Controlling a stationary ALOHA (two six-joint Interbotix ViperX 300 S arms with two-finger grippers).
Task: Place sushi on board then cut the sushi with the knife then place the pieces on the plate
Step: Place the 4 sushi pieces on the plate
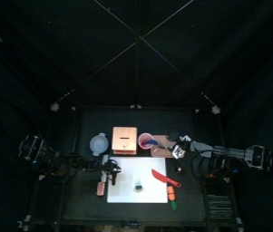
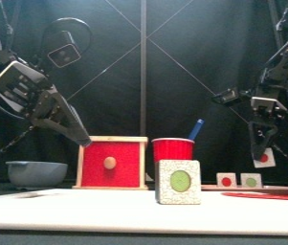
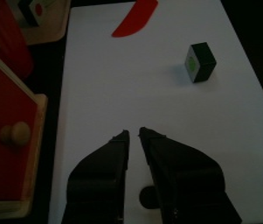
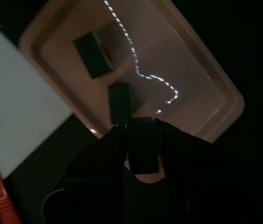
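A dark green sushi piece (image 2: 178,182) stands alone on the white cutting board (image 1: 126,195); in the left wrist view the piece (image 3: 199,61) is beyond my jaws. The red knife (image 1: 164,178) lies on the board's right part. My left gripper (image 3: 131,134) hovers open and empty over the board's left edge (image 1: 112,168). My right gripper (image 4: 134,129) is shut on a sushi piece (image 4: 121,101) just above the pink plate (image 4: 197,79), behind the board on the right. Two other pieces lie on the plate.
The wooden box (image 1: 128,139) with its red drawer front (image 2: 113,163) stands behind the board. The blue-grey bowl (image 2: 35,172) is left of it. The red cup (image 2: 174,150) holding the blue knife (image 2: 197,127) is right of it, next to the plate.
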